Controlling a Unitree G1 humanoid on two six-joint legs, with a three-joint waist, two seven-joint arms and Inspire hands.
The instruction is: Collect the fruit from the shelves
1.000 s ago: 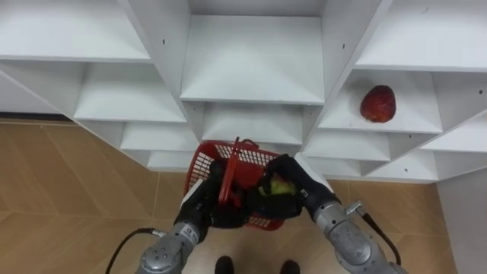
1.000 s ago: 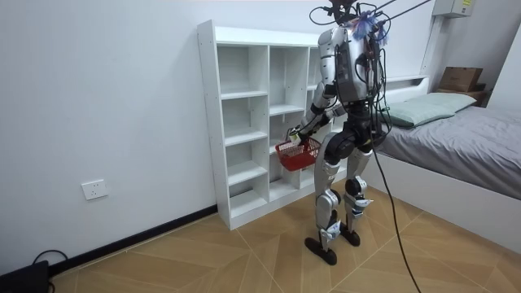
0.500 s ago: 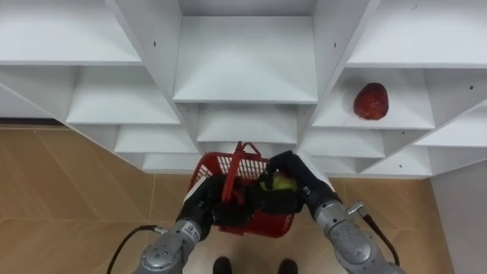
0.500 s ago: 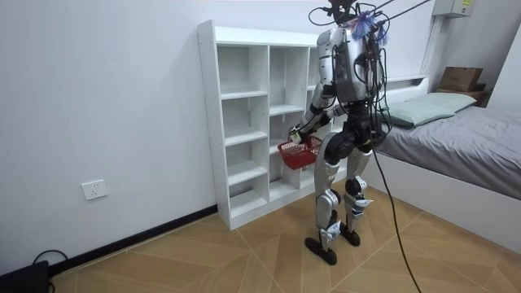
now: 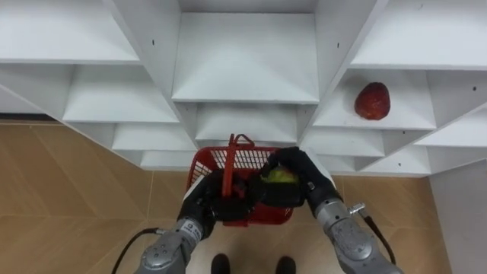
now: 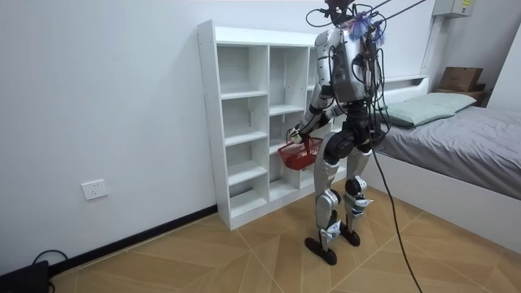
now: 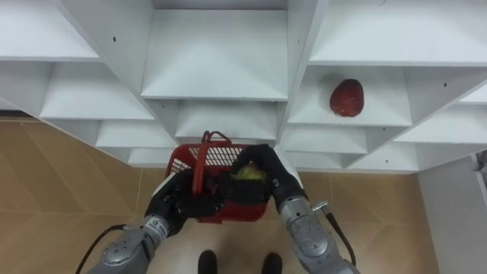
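Basket (image 5: 255, 161): red mesh, held low before the closet's middle column, with handle (image 5: 229, 171) upright across the opening; best kept level and steady for the drop.
Left hand (image 5: 207, 204): curled tight round the basket at the foot of the handle; no slackening before the release.
Right hand (image 5: 298, 176): wrapped round the green fruit, poised over the basket's right half, just beside the handle.
Green fruit (image 5: 280, 176): in the right hand's grasp, about level with the rim, seemingly not yet let go; lower inside the mesh first, then open gently, clear of the handle, to avoid a bounce out.
Closet (image 5: 247, 68): white, open compartments, mostly bare; shelf edges close ahead of both arms, so draw back clear before reaching again.
Bed (image 6: 464, 138): to the right when facing the closet, on the room view's right; open floor for a backward step.
Red fruit (image 5: 372, 100): alone on a right-column shelf, well apart from the basket; probably the next pick.
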